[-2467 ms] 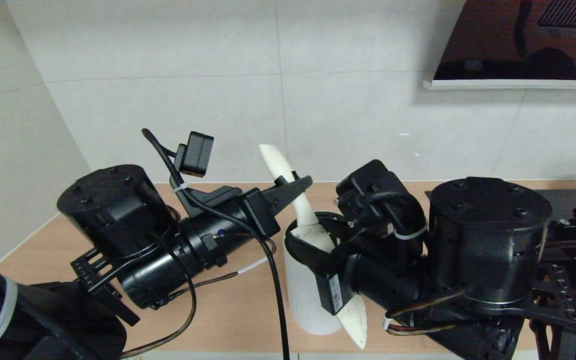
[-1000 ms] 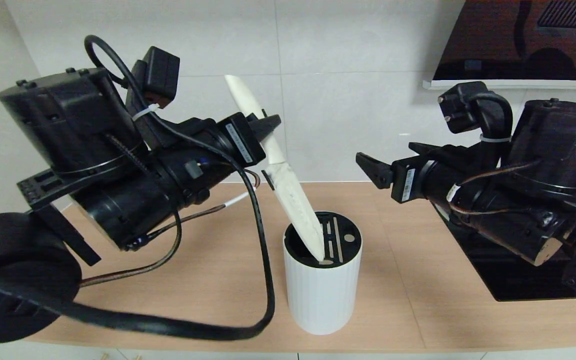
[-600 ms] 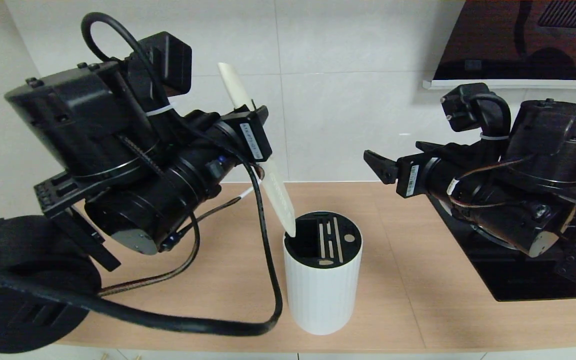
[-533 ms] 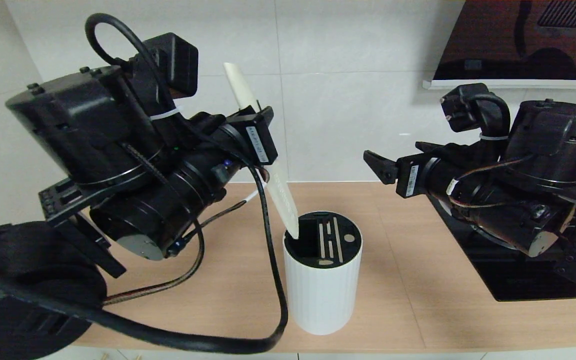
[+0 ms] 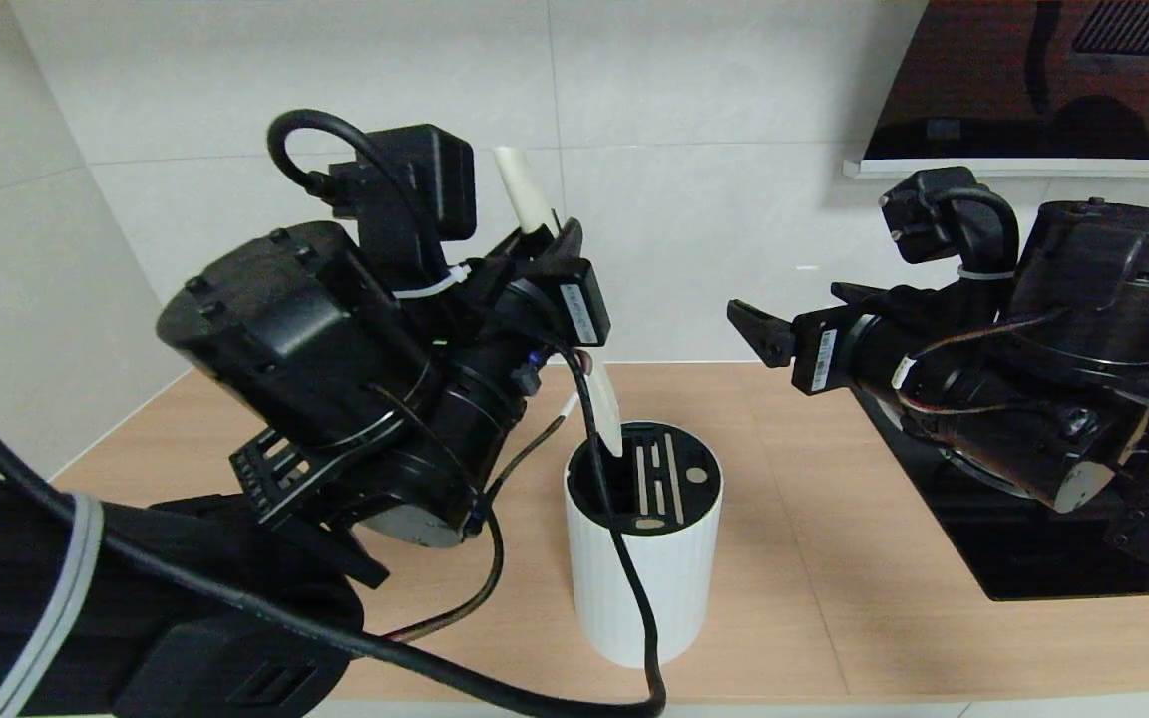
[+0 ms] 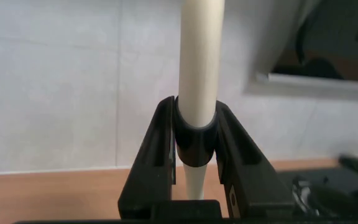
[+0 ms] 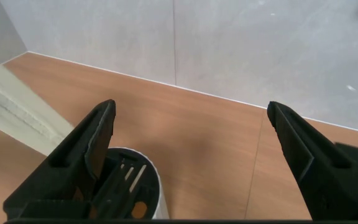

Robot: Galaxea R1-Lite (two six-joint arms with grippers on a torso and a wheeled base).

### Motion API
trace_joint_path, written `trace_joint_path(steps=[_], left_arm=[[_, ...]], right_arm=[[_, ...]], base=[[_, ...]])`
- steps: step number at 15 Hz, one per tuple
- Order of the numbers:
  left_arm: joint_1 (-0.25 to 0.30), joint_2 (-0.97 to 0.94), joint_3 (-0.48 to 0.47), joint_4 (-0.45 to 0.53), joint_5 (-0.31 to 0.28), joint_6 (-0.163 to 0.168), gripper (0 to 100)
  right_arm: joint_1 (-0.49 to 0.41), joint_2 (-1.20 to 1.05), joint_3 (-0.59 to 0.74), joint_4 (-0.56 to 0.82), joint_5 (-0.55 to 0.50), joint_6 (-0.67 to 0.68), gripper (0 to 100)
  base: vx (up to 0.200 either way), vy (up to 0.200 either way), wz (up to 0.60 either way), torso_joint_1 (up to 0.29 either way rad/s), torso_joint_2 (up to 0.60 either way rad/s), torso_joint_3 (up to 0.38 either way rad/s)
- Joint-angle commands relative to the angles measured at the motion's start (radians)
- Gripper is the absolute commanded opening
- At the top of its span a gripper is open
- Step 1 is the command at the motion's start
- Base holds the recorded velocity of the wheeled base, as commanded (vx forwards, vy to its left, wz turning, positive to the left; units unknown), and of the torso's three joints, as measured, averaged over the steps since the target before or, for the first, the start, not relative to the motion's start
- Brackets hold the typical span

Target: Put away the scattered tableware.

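Left gripper [image 6: 196, 134] fingers clamp the knife [image 6: 199, 56] handle; steady the blade upright, then lower it straight into the holder [image 5: 646, 558] slot. Right gripper [image 5: 749, 334] fingers stand wide.

Light wood countertop [image 5: 814, 558] before me, running back to pale grey tiled wall [image 5: 694, 130]. Black glossy cooktop [image 5: 1003, 563] set into counter on my right. Dark glossy range hood [image 5: 1023, 90] with pale lower edge on wall above it.
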Motion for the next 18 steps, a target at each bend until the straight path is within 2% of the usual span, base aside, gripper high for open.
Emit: trace_joint_path(steps=[1,4,9,13,15,18], left_arm=[[-0.013,0.014,0.013,0.014,0.002,-0.002,0],[-0.019,0.025,0.021,0.042,0.031,-0.002,0],[-0.026,0.046,0.019,0.051,0.032,-0.005,0],[-0.055,0.092,0.024,0.051,0.032,-0.009,0],[-0.056,0.122,0.036,0.051,0.032,-0.031,0],[-0.059,0.158,0.053,0.051,0.032,-0.040,0]], right_arm=[[-0.006,0.006,0.000,0.000,0.000,-0.002,100],[-0.007,0.002,0.000,0.000,0.000,-0.002,100],[-0.006,0.002,0.006,0.000,0.000,-0.004,100],[-0.006,0.008,0.006,0.000,0.000,-0.004,100],[-0.006,0.008,0.007,0.000,0.000,-0.004,100],[-0.006,0.011,0.009,0.000,0.000,-0.004,100]], base=[[0.000,0.000,0.00,0.000,0.00,0.000],[0.000,0.000,0.00,0.000,0.00,0.000],[0.000,0.000,0.00,0.000,0.00,0.000],[0.000,0.000,0.00,0.000,0.00,0.000],[0.000,0.000,0.00,0.000,0.00,0.000],[0.000,0.000,0.00,0.000,0.00,0.000]])
